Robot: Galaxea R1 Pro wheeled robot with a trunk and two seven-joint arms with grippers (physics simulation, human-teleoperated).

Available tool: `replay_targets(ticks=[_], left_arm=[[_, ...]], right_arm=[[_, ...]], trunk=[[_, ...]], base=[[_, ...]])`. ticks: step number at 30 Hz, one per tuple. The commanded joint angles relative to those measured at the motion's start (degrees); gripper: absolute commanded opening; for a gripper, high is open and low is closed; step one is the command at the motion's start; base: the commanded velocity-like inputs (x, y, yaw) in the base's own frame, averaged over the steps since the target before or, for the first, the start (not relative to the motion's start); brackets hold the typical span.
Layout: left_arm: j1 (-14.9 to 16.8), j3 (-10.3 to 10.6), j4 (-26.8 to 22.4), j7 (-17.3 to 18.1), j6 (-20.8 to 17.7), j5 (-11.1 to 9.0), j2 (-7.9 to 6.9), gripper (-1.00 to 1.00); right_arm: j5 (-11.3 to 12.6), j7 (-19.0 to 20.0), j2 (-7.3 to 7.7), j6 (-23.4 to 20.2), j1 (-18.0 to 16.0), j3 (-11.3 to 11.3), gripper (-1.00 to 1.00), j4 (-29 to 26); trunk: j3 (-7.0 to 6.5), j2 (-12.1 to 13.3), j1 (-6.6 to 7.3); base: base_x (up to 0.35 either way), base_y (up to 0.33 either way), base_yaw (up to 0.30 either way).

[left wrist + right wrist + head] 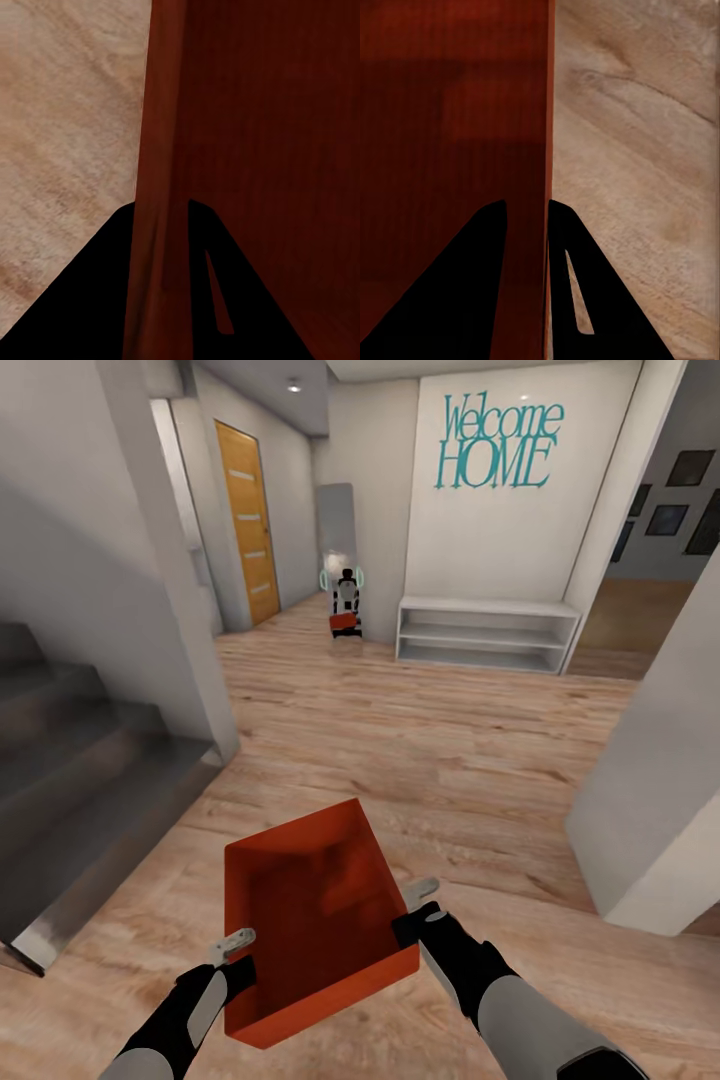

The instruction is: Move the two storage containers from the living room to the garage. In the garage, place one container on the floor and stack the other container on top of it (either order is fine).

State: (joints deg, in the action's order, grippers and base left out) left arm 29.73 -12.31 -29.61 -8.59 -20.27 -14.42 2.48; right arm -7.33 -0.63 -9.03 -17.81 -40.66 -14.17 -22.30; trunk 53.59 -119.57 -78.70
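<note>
I hold one orange-red storage container [310,920] low in front of me, above a light wood-plank floor [430,740]. It is an open-top rectangular bin with its open side facing up. My left gripper [238,950] is shut on its left wall, and my right gripper [415,905] is shut on its right wall. In the left wrist view the left gripper [161,225] straddles the red container wall [154,150]. The right gripper [526,217] pinches the thin container rim [547,112] in the right wrist view, with floor planks beyond.
Grey stairs [80,760] rise at the left beside a white wall. A white wall corner [660,810] juts in at the right. Ahead stand a low white shelf [487,632], a mirror [345,605] reflecting the robot, and a wooden door [247,520].
</note>
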Motion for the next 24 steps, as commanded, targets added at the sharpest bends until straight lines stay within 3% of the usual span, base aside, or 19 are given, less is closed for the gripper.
replay_targets(ticks=[1, 10, 17, 24], left_arm=[[0.06, -0.43, -0.03, -0.46, -1.35, -3.16, 0.71, -1.00], [0.06, -0.32, -0.01, -0.46, -1.35, -3.16, 0.77, -1.00], [0.06, 5.44, -0.03, -0.46, -1.30, -3.23, 0.59, -1.00], [0.06, 6.21, -0.08, -0.46, -1.29, -3.25, 0.42, -1.00]], right_arm=[[0.65, 1.45, -0.46, 0.67, 0.04, -3.58, -1.00, -0.20], [0.65, 1.43, -0.46, 0.67, 0.32, -3.66, -1.00, -0.20], [0.65, 1.42, -0.46, 0.67, 0.32, -3.67, -1.00, -0.20], [0.65, 1.42, -0.46, 0.67, 0.32, -3.67, -1.00, -0.20]], trunk=[[0.05, -0.02, -0.03], [0.05, -0.02, -0.03], [0.05, -0.02, -0.03], [0.05, -0.02, -0.03]], base=[[0.340, 0.000, 0.000], [0.340, 0.000, 0.000], [0.340, 0.000, 0.000], [0.340, 0.000, 0.000]])
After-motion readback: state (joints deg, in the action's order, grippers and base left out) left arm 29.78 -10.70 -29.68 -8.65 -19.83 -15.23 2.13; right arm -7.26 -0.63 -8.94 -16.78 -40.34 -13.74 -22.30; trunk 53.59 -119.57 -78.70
